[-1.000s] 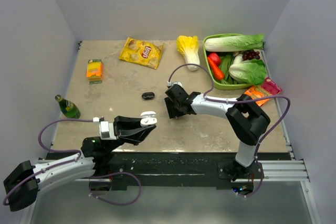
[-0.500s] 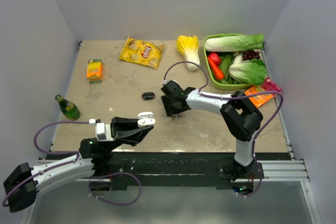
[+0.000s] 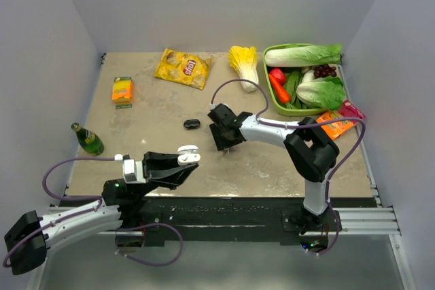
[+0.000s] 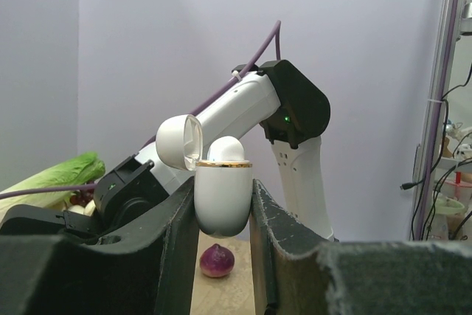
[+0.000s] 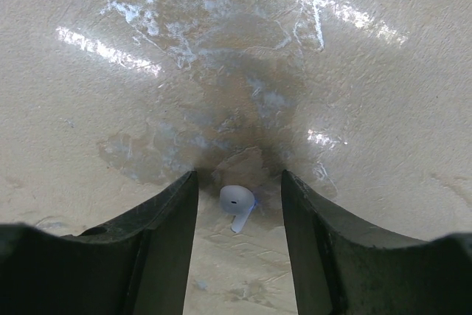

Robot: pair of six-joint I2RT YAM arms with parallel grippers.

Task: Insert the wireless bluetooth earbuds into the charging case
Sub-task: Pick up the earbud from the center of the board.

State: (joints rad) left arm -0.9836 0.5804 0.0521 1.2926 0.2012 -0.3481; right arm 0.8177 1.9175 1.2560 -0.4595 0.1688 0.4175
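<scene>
Plenty of open, mottled beige table (image 3: 156,110) on all sides of the right claw (image 5: 238,176), mid-table and well clear of every edge. Between its two dark matte fingers, spread apart and gripping nothing: one tiny glossy white earbud (image 5: 235,200), rounded head and short stem, lying on the wet-looking sheen of the surface with a gap on either side. Just to the left, apart from that claw: a small glossy black oval (image 3: 192,123). Near the front edge and raised off the surface: left claw (image 3: 185,161) clenched on a smooth white egg-shaped charging case (image 4: 221,195), upright, thin gold band at the rim, hinged lid (image 4: 179,142) tipped open; a white dome above the band, too unclear to name. Well to the right of the case, a small purple-red onion (image 4: 217,261). Along the far edge: crinkled yellow chip bag (image 3: 182,68), pale yellow-leafed cabbage (image 3: 245,64), green oval basket (image 3: 299,112) packed with vegetables at the right corner. By the left edge: orange carton (image 3: 122,90) and green glass bottle (image 3: 87,138).
</scene>
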